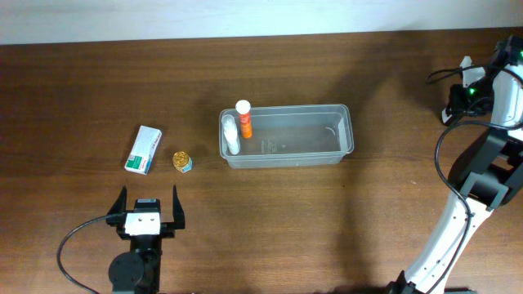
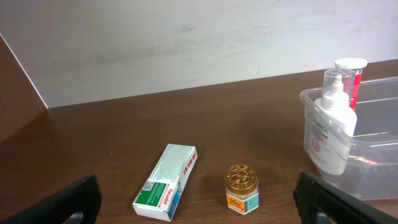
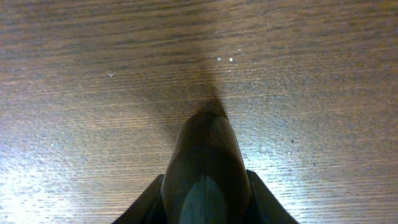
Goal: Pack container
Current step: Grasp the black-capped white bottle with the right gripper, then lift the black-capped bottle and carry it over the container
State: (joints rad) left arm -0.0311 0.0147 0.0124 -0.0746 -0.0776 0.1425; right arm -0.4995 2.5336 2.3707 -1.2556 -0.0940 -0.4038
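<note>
At the far left of the surface (image 1: 327, 229) lay a white-and-green box (image 1: 143, 150), flat on its side, and just beside it to the right stood a small jar with a gold lid (image 1: 181, 161). Neither was yet packed. The left hand (image 1: 149, 201) hovered near them on the robot's side, fingers spread wide and holding nothing. In the left wrist view both items sat between its fingers (image 2: 74, 200) and ahead of them.

Right of the jar, near the middle of the surface, stood the container (image 1: 346, 135). A white pump bottle (image 1: 231, 135) and an orange tube with a white cap (image 1: 243, 118) already occupied its left end, while the rest looked empty.

At the far right edge, well apart from everything, the right hand (image 3: 207, 134) pointed down, its fingers closing around a dark, rounded object.

The task seemed about half done, the step in hand being the pick of a third item. The next move probably called for the right hand to finish closing on the dark object, then lift it. The jar was small and close to the box, so careful centring would matter when its turn came.
</note>
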